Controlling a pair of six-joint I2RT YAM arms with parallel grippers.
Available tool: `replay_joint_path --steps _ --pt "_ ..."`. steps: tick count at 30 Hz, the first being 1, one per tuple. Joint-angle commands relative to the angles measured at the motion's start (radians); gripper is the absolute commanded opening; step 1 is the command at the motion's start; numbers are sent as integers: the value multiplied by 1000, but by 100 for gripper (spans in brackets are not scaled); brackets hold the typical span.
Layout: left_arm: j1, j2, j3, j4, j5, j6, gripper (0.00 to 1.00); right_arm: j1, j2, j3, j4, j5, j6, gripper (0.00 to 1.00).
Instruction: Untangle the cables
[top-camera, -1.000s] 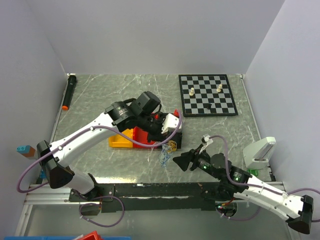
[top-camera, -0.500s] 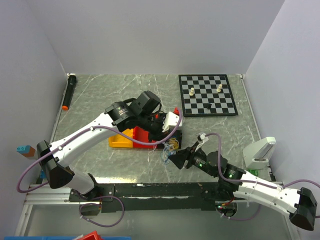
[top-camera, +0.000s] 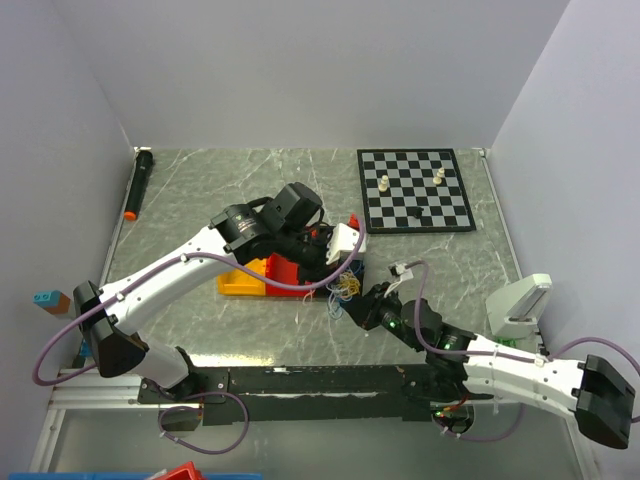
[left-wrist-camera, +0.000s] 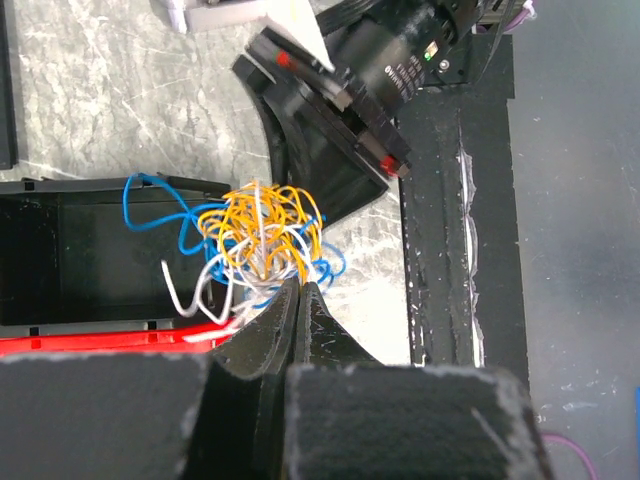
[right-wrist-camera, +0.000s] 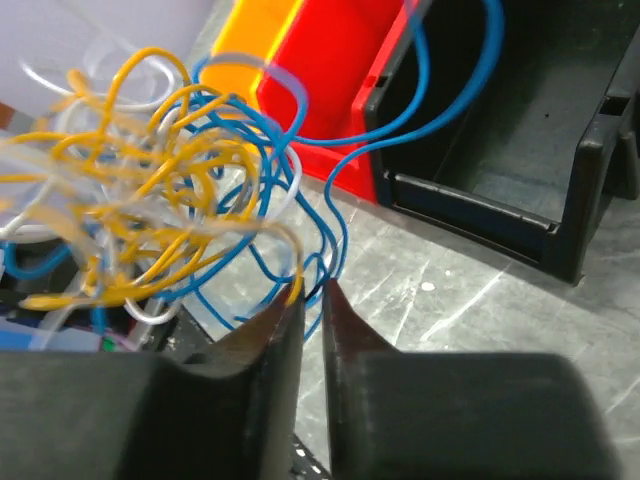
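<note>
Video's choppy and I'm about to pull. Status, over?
Left gripper shut on cables. Right gripper nearly shut, blue strand between jaws, grip unclear. Clump tangled, blue loop over black bin.

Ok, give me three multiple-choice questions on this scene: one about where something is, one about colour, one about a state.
1. Where on the table is the chessboard?
A near left corner; B far right; C inside a bin.
2. What colours are the cables?
A blue, orange-yellow and white; B green and pink; C all black.
3. What state is the left gripper in?
A wide open; B shut on the cables; C shut on nothing.
Answers: 1 B, the top view shows it at the far right. 2 A, the left wrist view shows those three colours. 3 B, its fingertips pinch the edge of the clump.
</note>
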Motion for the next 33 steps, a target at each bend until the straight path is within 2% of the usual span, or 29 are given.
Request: replay_joint_path --steps 1,2,9,14,17,20,26,29,33 --pt "-7 -46 24 37 -18 -19 1 -2 -70 25 -18 50 40 7" --pt "-7 -51 19 40 -25 -18 1 -2 -107 13 -54 67 49 0" --pt "-7 -68 62 1 -139 16 1 -2 -314 -16 -432 128 144 0" --pt "-5 -74 166 -55 -235 31 1 -1 -307 5 -637 173 268 0" --pt "-5 -99 201 -37 -335 7 1 6 -256 13 -700 177 342 0" --pt "-4 -134 215 45 -451 -13 1 25 -189 22 -710 188 380 0" --pt "-4 -217 180 279 -551 -27 1 84 -40 79 -745 231 428 0" --pt "-4 -226 180 400 -739 -59 1 124 19 98 -800 254 501 0" --pt "-2 -272 114 668 -944 -32 1 176 58 111 -871 285 586 0"
